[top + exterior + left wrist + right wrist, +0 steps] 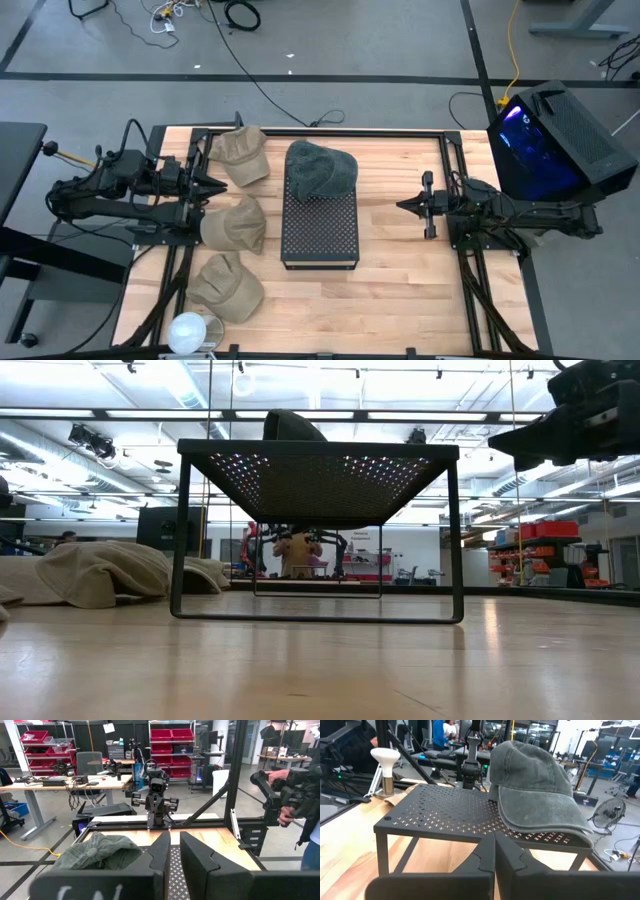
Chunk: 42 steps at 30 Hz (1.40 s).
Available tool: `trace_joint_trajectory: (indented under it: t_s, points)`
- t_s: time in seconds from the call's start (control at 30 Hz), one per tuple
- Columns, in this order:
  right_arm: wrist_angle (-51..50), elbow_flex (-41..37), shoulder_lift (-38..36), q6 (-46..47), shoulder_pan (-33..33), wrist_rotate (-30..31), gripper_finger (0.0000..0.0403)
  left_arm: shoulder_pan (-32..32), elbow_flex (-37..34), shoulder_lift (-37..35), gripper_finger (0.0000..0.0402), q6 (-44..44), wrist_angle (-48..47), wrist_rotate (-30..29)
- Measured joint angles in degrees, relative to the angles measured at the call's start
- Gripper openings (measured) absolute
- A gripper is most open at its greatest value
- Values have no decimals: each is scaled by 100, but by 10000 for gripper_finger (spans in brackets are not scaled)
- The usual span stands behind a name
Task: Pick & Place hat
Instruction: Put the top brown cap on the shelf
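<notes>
Item: grey-green hat (320, 171), lying on the far end of the black perforated stand (320, 235) at the table's (400, 290) centre, brim overhanging the stand's edge. Three tan hats (232, 222) lie in a row left of the stand. Left gripper (222, 187) hovers left of the stand, jaws slightly parted and holding nothing; right gripper (402, 205) hovers right of it, jaws clenched, empty.

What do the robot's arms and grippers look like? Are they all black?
Yes, both arms are dark, jointed and bulky, with cables running along them. The left gripper and right gripper each end in two flat, black, pointed fingers.
</notes>
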Motion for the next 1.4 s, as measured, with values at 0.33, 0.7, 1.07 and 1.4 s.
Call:
trace_joint_trajectory:
  t_s: [0.33, 0.7, 1.07, 1.4]
  points:
    - [-5, -304, -450, 444, 2, -345, 1, 0, -1, 1, 48, 2, 1, 0]
    - [-18, -619, -795, 762, 2, -574, 1, 1, -1, 1, 48, 0, 1, 0]
    - [-289, -627, -1162, 799, 2, -745, 1, -1, 0, 1, 48, 0, 1, 0]
    - [-277, -627, -1542, 798, 2, -729, 1, -1, 2, 0, 48, 2, -1, 0]
